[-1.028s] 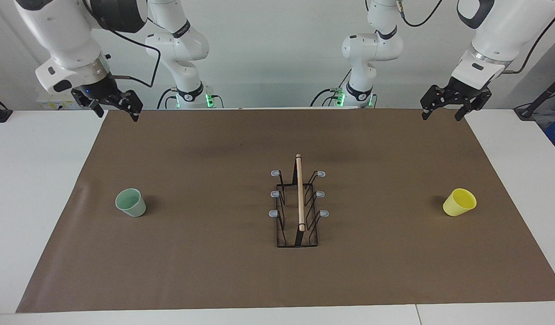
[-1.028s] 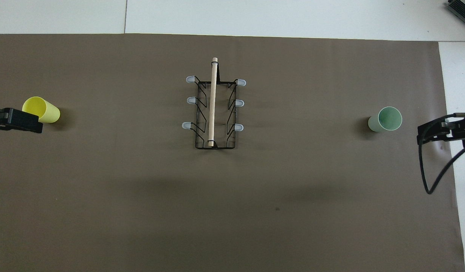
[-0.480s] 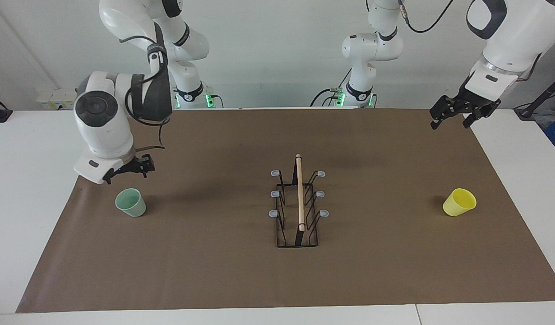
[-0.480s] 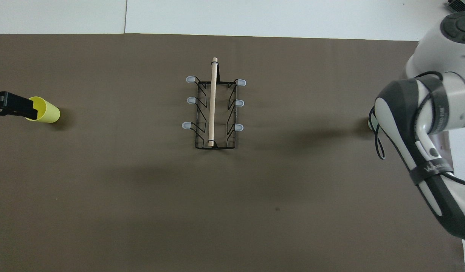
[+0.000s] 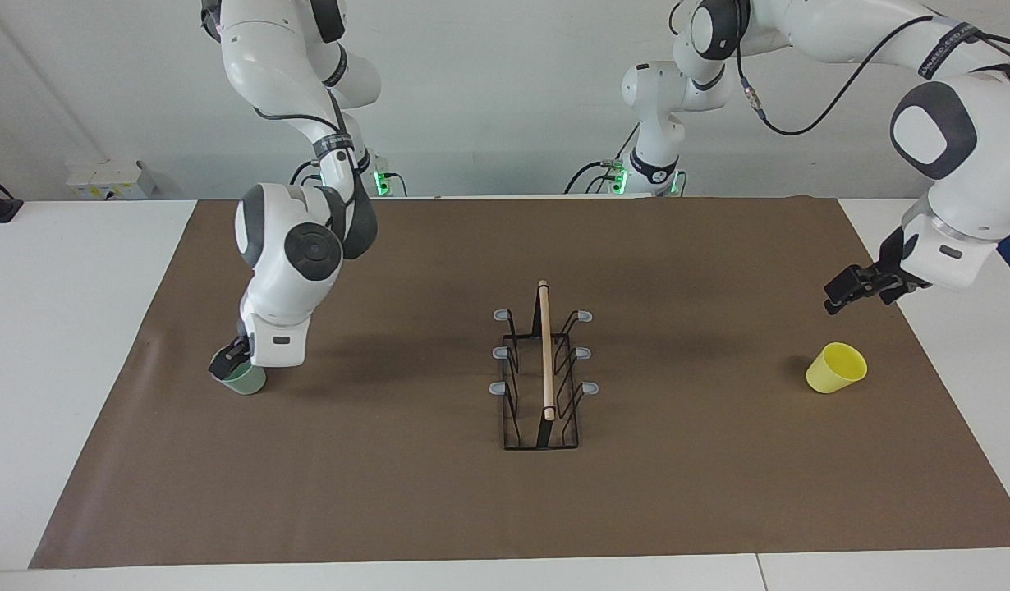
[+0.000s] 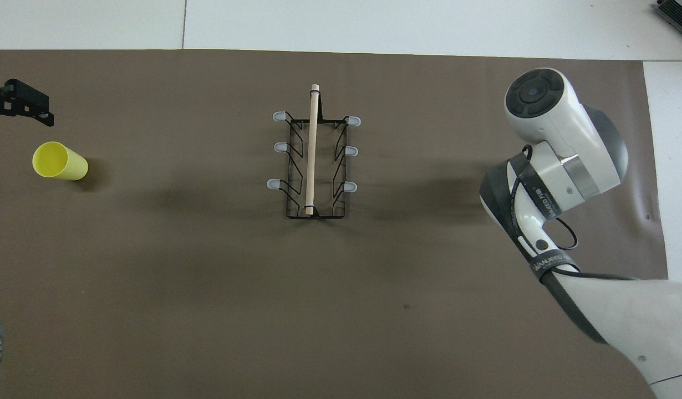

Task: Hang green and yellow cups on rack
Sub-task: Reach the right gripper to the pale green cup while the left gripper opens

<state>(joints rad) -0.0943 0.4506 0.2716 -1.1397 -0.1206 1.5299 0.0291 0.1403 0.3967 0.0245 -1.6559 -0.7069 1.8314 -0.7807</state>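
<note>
The pale green cup [image 5: 248, 382] stands upright on the brown mat toward the right arm's end of the table. My right gripper [image 5: 231, 361] is down at its rim, and the wrist covers most of the cup. In the overhead view the right arm hides both. The yellow cup [image 5: 836, 368] [image 6: 59, 162] stands at the left arm's end of the mat. My left gripper [image 5: 856, 300] [image 6: 19, 102] hangs open and empty in the air above it, clear of it. The black wire rack [image 5: 544, 369] [image 6: 313, 160] stands mid-mat with bare prongs.
The brown mat [image 5: 406, 492] covers most of the white table [image 5: 61, 328]. The right arm's elbow and forearm [image 6: 557, 166] lean over the mat at its own end. Open mat lies between the rack and each cup.
The right arm has swung down from high near its base until its gripper is at the green cup. The left gripper has come down lower, over the yellow cup. Cups and rack have not moved.
</note>
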